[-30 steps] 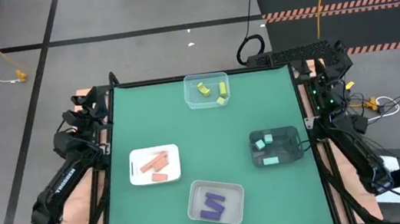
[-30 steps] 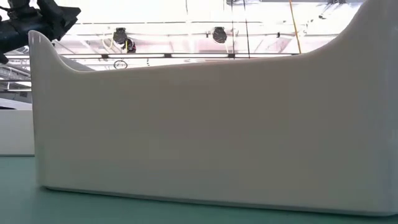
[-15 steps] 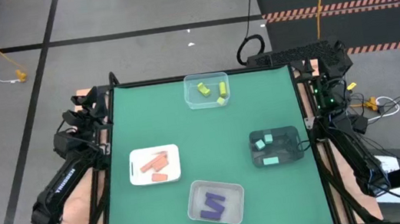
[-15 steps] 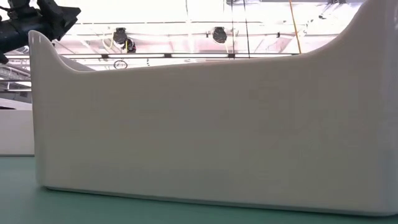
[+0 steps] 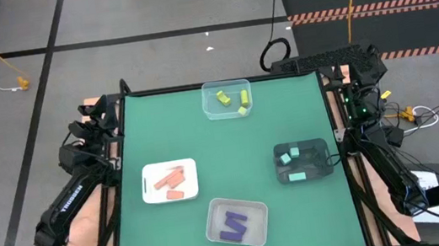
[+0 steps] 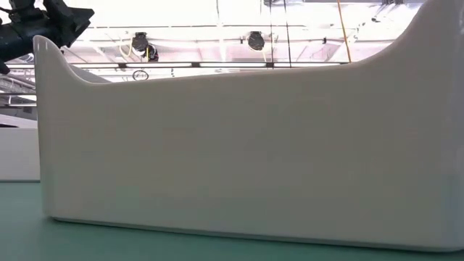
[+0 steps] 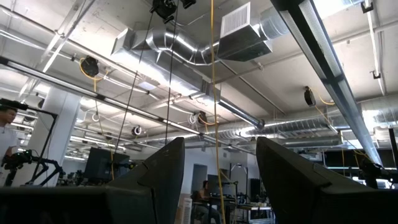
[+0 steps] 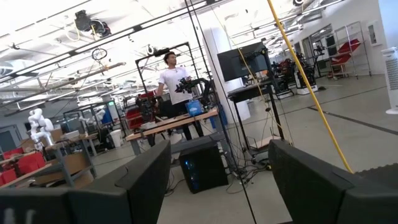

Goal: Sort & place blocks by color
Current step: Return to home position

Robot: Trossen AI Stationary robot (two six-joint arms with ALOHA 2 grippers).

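The orange blocks (image 5: 169,180) lie in the white tray (image 5: 145,172). The purple blocks (image 5: 235,225) are in a pale bin (image 5: 214,209) at that tray's near right, the yellow blocks (image 5: 233,100) in a clear bin (image 5: 209,99) beyond it, and the mint blocks (image 5: 292,164) in a dark bin (image 5: 321,171) well to its right. The left gripper (image 7: 221,180) rests off the table (image 5: 205,142) left of the tray and the right gripper (image 8: 219,180) far to its right, both claws part open and empty.
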